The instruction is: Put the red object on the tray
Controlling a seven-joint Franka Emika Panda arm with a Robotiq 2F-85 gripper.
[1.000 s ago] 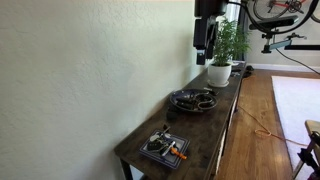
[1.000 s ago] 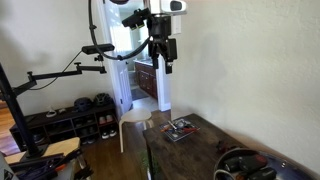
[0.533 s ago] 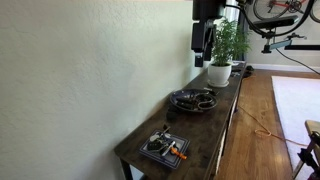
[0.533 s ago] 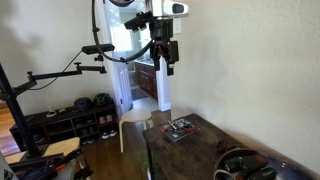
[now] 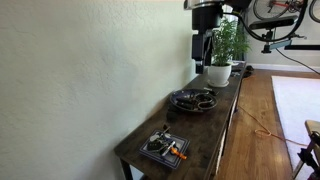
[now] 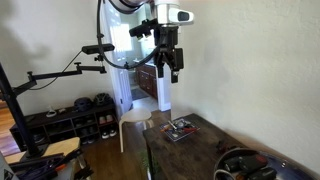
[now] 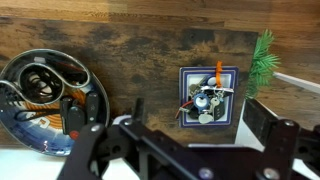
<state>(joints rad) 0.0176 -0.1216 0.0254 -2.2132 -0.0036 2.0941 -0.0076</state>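
The small dark rectangular tray [image 7: 234, 120] lies on the long dark wooden table and holds several small items, one of them an orange piece [image 7: 218, 70]. It shows in both exterior views [image 5: 165, 148] [image 6: 180, 130]. A red object [image 7: 71, 116] lies in the round dark dish [image 7: 20, 75], which also shows in both exterior views [image 5: 192, 99] [image 6: 246, 165]. My gripper [image 7: 200, 125] hangs high above the table, open and empty, with the tray between its fingers in the wrist view. It also shows in both exterior views [image 5: 202, 47] [image 6: 168, 62].
A green plant [image 5: 226, 42] in a white pot [image 5: 219, 72] stands at the table's far end; another plant's leaves show in the wrist view [image 7: 263, 55]. A wall runs along one long side of the table [image 5: 225, 105]. Camera stands and shoe racks stand on the floor beyond.
The arm has shifted a little sideways and slightly downward above the table. The gripper stays open and empty. Nothing on the table has moved.
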